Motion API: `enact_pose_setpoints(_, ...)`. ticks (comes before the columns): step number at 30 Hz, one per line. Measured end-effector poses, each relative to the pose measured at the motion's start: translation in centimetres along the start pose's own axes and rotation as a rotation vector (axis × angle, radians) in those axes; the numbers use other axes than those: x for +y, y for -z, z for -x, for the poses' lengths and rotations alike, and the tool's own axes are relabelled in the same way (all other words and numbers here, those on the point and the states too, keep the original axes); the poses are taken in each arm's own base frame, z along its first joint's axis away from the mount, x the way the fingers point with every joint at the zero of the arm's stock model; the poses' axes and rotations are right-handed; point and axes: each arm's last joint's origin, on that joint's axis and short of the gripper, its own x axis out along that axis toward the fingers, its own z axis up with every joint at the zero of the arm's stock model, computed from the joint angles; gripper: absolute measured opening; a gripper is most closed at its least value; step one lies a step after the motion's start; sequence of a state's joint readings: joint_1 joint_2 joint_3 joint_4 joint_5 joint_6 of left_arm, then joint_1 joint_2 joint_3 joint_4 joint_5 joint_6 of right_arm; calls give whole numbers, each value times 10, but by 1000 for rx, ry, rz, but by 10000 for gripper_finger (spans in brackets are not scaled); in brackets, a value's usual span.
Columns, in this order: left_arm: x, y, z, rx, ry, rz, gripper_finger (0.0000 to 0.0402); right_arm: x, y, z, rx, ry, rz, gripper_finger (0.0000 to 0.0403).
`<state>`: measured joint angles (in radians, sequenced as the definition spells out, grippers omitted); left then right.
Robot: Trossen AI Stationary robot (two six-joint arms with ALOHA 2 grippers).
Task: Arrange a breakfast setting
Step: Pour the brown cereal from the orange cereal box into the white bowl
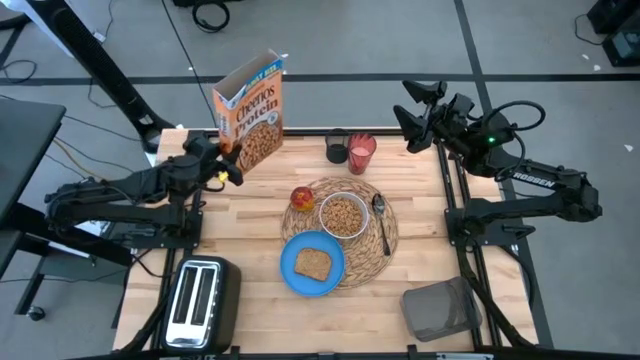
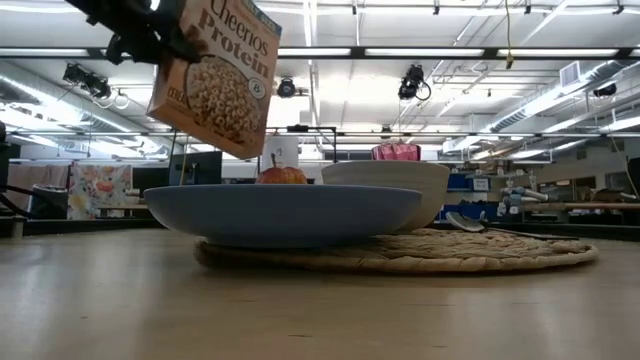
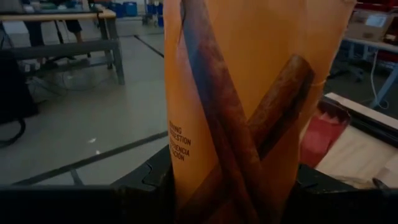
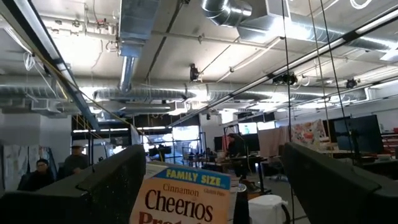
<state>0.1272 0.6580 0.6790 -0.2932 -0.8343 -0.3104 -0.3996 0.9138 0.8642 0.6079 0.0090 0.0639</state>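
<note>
My left gripper (image 1: 226,162) is shut on the orange Cheerios box (image 1: 250,110), held in the air over the table's far left; in the low view the box (image 2: 215,75) hangs tilted. The round straw placemat (image 1: 385,240) carries the white bowl (image 1: 343,216) with cereal, the red-yellow apple (image 1: 302,198) and the metal spoon (image 1: 381,215). The blue plate (image 1: 296,272) with the toast slice (image 1: 314,264) lies partly on the mat's near edge. The red cup (image 1: 361,152) stands behind the mat. My right gripper (image 1: 418,118) is open and empty, raised at the far right. My left gripper pinches the box between its two fingers (image 3: 146,183), one on each broad face, beside the narrow side panel (image 3: 249,124) that faces the wrist camera, low on the box. The fingers come level from the table's left. The box is lifted clear, tilted, open top up.
The silver toaster (image 1: 200,300) stands at the near left corner. A small black holder cup (image 1: 337,147) stands left of the red cup. A grey container (image 1: 440,310) lies at the near right. Bare wood lies left and right of the mat.
</note>
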Motion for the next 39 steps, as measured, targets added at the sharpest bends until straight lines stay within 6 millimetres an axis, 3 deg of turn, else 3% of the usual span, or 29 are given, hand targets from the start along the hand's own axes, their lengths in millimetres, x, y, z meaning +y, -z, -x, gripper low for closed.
enact_pose_setpoints(12, 2, 46, -11, 50, -51, 5, 173, 0, 1, 0, 8, -1, 15, 377)
enact_pose_setpoints(22, 15, 101, -18, 107, -184, -20, 174, -1, 5, 0, 57, 14, 18, 377)
enact_pose_setpoints(29, 22, 116, -18, 88, -268, -27, 174, -3, 8, 0, 83, 35, 21, 377)
enact_pose_setpoints(39, 25, 121, -17, 96, -301, -41, 176, -3, 9, 0, 93, 38, 22, 377)
